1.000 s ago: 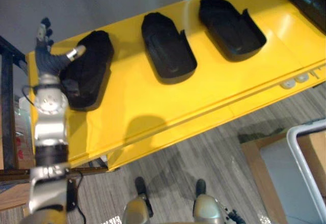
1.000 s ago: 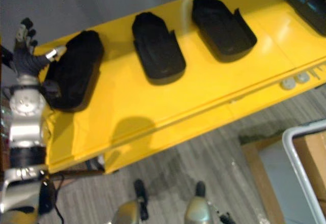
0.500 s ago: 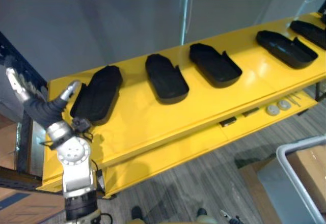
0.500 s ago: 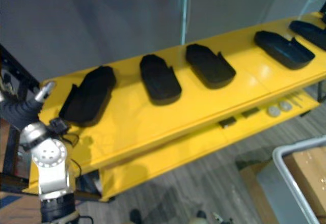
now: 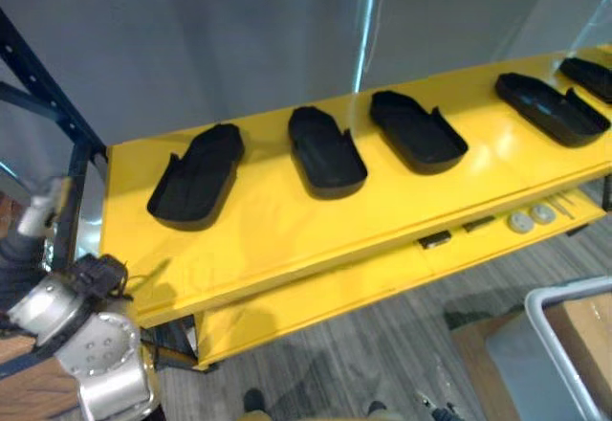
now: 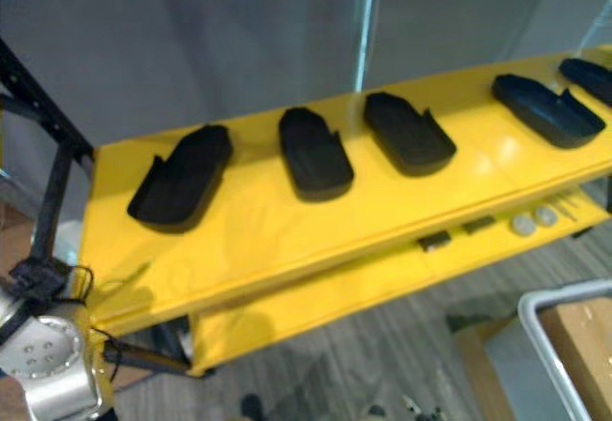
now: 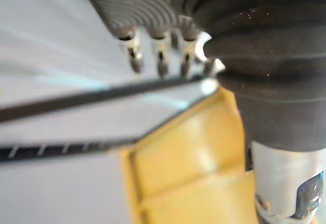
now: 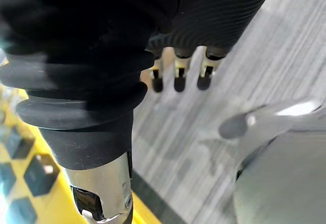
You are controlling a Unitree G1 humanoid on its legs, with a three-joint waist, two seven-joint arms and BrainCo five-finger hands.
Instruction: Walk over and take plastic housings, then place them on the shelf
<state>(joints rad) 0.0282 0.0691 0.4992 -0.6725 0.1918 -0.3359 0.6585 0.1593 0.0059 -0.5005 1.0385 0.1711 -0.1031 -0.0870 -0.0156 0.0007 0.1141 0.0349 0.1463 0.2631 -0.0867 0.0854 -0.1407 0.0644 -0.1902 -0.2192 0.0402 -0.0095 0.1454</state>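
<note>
The left hand has pulled back from the leftmost housing, which now lies free on the yellow shelf. Its fingers and the right hand are relaxed and empty, so that placement looks done.

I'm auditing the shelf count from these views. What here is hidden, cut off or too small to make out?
1. Far-right housing: cut off by the right edge of the left eye view, so its full shape is unknown.
2. Round pieces on the lower ledge: too small to identify.
3. Left hand: mostly cut off by the left edge of the left eye view.
4. White-rimmed bin: cut off by the corner, so its contents are unclear.
</note>
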